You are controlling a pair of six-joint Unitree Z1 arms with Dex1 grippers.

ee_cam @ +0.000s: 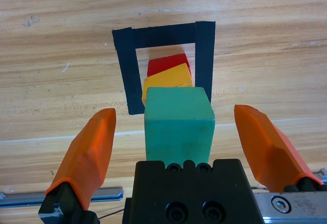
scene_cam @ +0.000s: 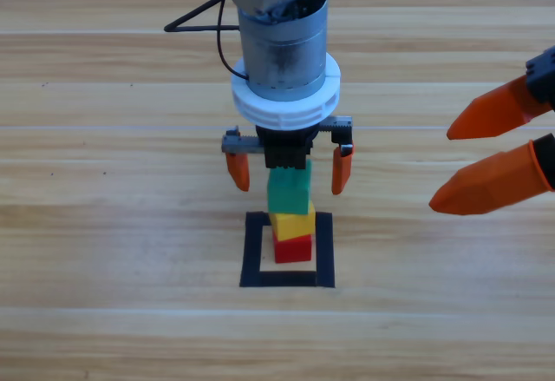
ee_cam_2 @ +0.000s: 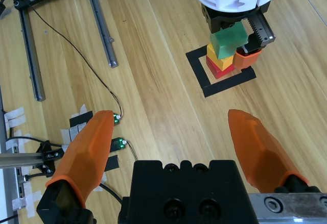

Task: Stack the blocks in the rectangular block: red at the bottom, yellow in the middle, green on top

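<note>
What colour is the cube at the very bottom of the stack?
Red: the bottom cube inside the tape rectangle, clearest in the high view.

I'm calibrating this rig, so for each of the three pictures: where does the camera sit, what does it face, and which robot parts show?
High view: above the table, looking down on the stack in the black tape rectangle; left gripper open around the green cube, right gripper at the right edge.
Left wrist view: on the left arm, looking along its open jaws at the green cube, with yellow cube and red cube beneath.
Right wrist view: on the right arm, open jaws foreground, facing the stack farther off.
All three share the stack.
</note>
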